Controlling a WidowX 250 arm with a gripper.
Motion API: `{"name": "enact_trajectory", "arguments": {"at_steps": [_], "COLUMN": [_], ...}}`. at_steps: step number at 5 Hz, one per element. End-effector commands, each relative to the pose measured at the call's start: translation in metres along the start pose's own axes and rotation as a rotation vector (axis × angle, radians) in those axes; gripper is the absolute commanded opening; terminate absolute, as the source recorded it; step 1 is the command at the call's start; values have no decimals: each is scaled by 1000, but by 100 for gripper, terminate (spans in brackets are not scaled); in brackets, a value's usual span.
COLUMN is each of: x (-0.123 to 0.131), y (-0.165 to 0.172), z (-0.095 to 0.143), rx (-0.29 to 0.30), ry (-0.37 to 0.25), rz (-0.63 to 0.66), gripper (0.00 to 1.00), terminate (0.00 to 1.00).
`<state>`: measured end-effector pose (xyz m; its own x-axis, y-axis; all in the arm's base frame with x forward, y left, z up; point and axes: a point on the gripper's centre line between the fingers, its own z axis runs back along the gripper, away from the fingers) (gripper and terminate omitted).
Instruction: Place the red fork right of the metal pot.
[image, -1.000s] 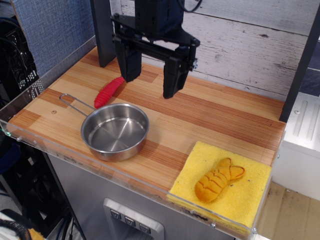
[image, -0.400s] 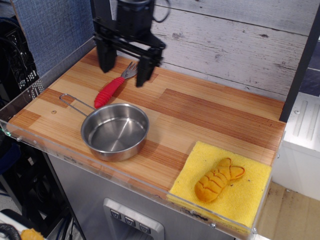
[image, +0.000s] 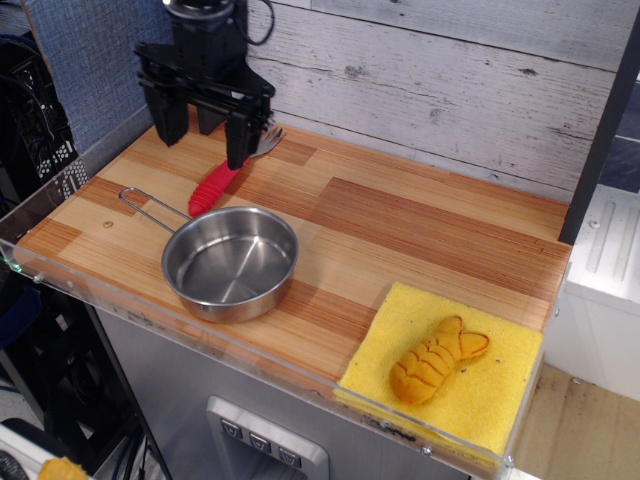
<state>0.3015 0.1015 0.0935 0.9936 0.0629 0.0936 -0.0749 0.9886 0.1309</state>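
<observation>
The red fork (image: 212, 187) lies flat on the wooden table behind the metal pot (image: 229, 262), its silver tines pointing toward the back wall. The pot is shallow and shiny, with its wire loop handle reaching left. My gripper (image: 201, 147) is open, its two black fingers hanging down near the table at the back left. The right finger (image: 238, 143) stands just in front of the fork's neck, where the handle meets the tines. The left finger is well left of the fork. Nothing is held.
A yellow sponge cloth (image: 490, 395) at the front right carries an orange ridged fish-shaped toy (image: 437, 360). A clear plastic rim (image: 120, 305) runs along the table's front and left edges. A plank wall stands behind, and a dark post (image: 600, 130) at the right.
My gripper has moved left and toward the back wall, from above the table's middle to the back left by the fork, staying open. The fork and pot have not moved.
</observation>
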Motion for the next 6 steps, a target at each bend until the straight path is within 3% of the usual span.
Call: {"name": "enact_trajectory", "arguments": {"at_steps": [1,2,4,6], "x": [8,23,45,47], "y": [43,48,30,13], "z": [-13,-29,-40,-50], "rx": [-107,-157,-107,-74], "ry": [-33,-26,-1,18], "rz": [111,87,38,25], "gripper": [100,100,100,100], "terminate": [0,0,0,0]}}
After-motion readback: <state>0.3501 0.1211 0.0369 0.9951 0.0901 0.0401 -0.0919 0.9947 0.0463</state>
